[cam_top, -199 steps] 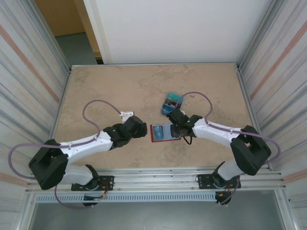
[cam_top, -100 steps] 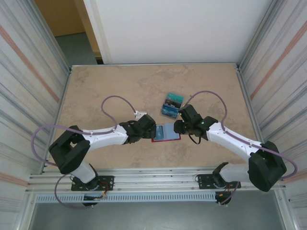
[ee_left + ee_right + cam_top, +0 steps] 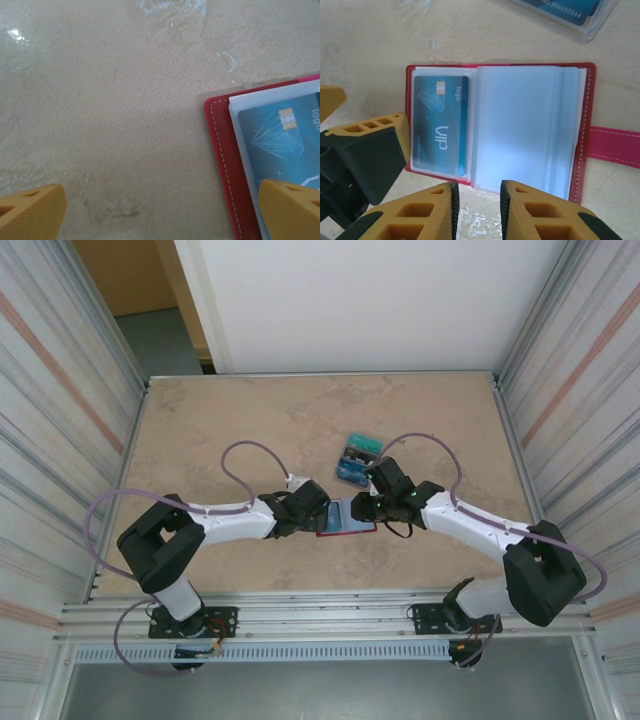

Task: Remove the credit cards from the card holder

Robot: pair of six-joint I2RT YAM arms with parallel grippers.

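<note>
We are at the pulling-out step. The card holder (image 3: pixel 345 519) lies open near the middle of the bench (image 3: pixel 220 420), a bit toward its near edge, with a blue card (image 3: pixel 440 125) in one pocket. The left tool (image 3: pixel 160 215) is spread wide over that end. The right tool (image 3: pixel 477 200) has its fingers close at the holder's near edge — we cannot tell if they pinch anything. Next, we think: pin the holder and slide the card out. Cards in a clear case lie just beyond — the bench's left side has more room.
</note>
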